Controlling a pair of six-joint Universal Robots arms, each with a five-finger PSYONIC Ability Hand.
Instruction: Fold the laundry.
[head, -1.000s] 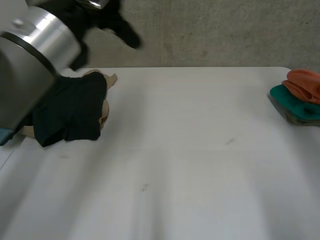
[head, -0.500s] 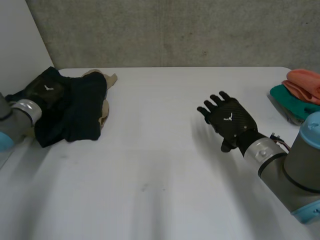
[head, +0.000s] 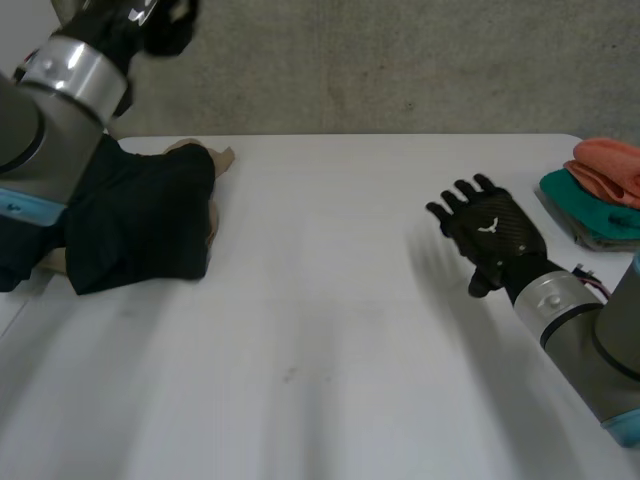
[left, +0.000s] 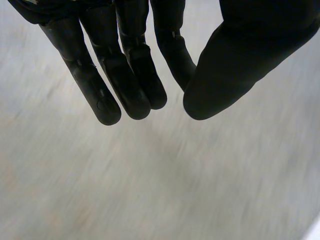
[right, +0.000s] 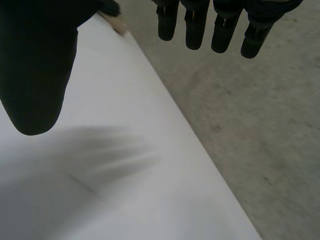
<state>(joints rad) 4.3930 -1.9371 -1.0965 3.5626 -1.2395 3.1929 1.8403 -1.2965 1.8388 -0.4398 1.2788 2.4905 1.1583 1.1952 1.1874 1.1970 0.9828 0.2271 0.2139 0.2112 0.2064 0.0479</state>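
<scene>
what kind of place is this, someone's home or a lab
Probably a lab, not a home: a white table against a rough concrete wall, a black cloth heaped at one end, a stack of orange and teal cloths at the other.

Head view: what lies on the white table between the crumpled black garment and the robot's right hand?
Nothing lies there. In the head view, the white table is bare between the crumpled black garment and the right hand.
</scene>
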